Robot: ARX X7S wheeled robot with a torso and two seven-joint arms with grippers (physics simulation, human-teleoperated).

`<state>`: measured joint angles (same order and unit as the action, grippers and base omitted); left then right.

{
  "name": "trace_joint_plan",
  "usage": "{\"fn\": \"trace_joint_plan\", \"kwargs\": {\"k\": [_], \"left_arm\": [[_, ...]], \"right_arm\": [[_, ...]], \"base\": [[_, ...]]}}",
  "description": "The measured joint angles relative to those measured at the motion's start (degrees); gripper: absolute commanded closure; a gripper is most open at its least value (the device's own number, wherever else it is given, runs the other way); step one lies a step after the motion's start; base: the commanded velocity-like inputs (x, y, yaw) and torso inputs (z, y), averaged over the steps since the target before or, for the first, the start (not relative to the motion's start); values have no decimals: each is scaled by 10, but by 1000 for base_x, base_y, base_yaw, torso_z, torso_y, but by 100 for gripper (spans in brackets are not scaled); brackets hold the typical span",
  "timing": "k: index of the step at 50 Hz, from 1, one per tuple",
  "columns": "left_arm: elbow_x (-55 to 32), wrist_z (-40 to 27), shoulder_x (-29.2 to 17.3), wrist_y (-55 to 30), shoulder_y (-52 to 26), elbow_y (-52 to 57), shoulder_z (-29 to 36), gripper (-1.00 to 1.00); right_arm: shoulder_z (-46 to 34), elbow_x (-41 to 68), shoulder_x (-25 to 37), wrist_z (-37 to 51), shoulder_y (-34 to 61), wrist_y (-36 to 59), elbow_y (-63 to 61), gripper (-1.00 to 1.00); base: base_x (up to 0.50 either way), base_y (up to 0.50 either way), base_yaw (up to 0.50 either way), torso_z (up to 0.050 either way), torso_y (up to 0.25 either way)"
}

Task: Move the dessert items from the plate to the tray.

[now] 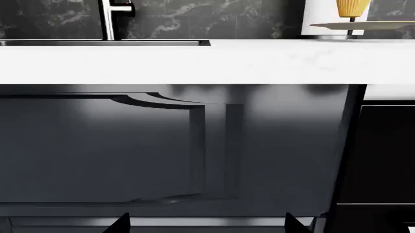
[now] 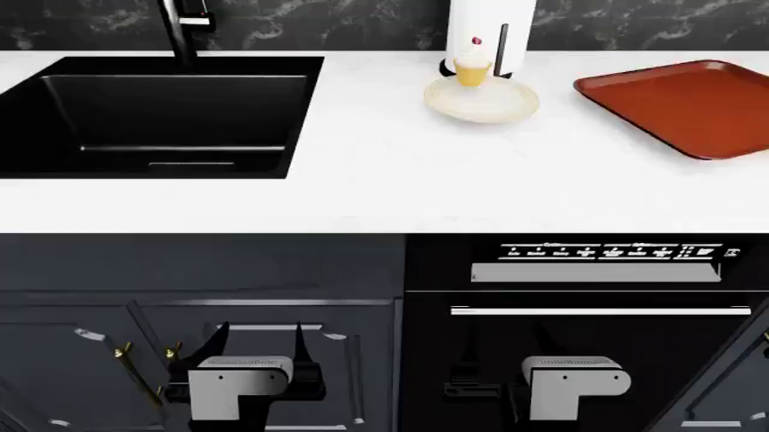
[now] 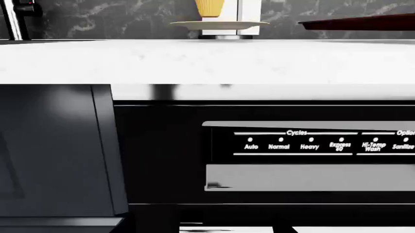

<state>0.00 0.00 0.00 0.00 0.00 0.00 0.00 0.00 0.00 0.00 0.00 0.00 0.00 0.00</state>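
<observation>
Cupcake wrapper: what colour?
Yellow-orange, pleated. The cupcake wrapper shows best in the left wrist view; it sits on the plate.

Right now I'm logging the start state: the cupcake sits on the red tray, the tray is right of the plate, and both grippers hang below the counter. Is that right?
Not quite. In the head view the cupcake sits on the cream plate, not on the red tray, which holds nothing. The rest stands: the tray lies right of the plate, and the left gripper and right gripper hang below the counter.

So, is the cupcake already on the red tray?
No, in the head view the cupcake stands on the cream plate, and the tray lies bare beside it.
</observation>
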Motion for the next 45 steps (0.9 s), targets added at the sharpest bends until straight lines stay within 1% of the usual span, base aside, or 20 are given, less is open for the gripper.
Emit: {"fn": "trace_joint_plan", "kwargs": {"k": [13,26,42,45], "left_arm": [[-17,-15,-15,3,-1,-2,18,-100],[-40,-28,-32,5,6,9,29,-100],[-50,-39,-48,23,36,44,46,-100],[-62,-43,-60,-20,37,92,44,-100]], "right_arm": [[-18,13,15,20,5,-5,4,-100],[-34,18,28,49,-5,-17,-15,-100],[-56,3,40,87,-18,-27,-28,-100],[-62,0,41,91,-21,-30,-28,-100]], "base": [[0,0,0,0,0],[0,0,0,50,0],[0,0,0,50,0],[0,0,0,50,0]]}}
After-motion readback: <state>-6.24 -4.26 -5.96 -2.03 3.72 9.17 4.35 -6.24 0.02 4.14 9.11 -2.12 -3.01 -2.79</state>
